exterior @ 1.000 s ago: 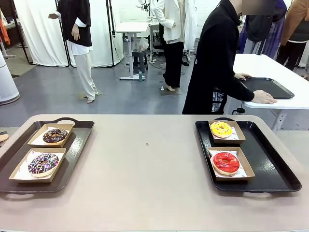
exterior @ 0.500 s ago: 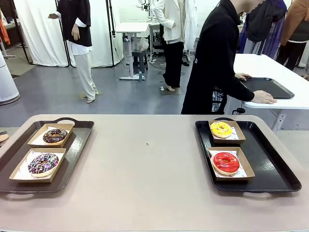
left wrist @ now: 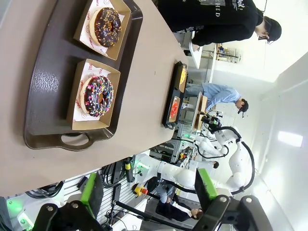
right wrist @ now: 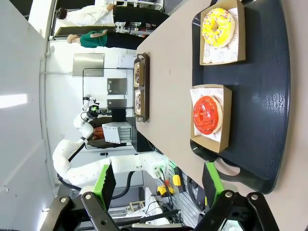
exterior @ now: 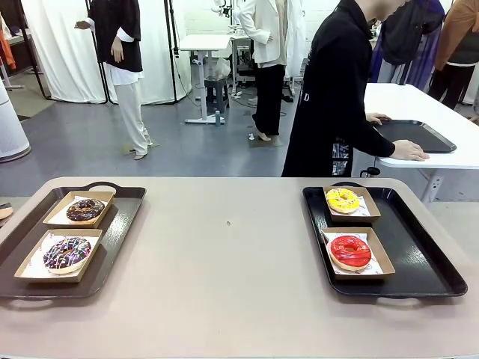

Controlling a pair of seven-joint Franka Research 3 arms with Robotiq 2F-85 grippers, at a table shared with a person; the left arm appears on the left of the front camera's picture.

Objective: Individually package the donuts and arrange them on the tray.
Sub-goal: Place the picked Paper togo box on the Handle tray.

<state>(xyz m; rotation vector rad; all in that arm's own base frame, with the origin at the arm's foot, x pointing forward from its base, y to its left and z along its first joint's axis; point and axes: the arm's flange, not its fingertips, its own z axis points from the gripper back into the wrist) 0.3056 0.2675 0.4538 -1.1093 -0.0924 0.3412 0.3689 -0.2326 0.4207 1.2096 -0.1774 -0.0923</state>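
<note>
Donuts sit boxed on two dark trays at opposite ends of the beige table. On the brown plastic tray at the robot's left, the chocolate-brown iced ring donut with sprinkles lies in the farther paper-lined brown cardboard box, and the dark purple iced donut with white and coloured sprinkles lies in the nearer box — one donut per box, the two boxes just beside each other in a row. On the black plastic tray at the robot's right, the bright yellow iced ring donut rests in the farther cardboard box and the glossy red iced ring donut in the nearer one, again close together.

The left gripper hangs well off the table edge beyond the brown tray's handle, its green-padded fingers spread wide with nothing between them. The right gripper likewise hovers past the black tray's handle, jaws spread apart and empty, clear of the red donut's box.

Across the table, a person in a black top stands turned toward a white side table — both hands on or beside another black tray there.
</note>
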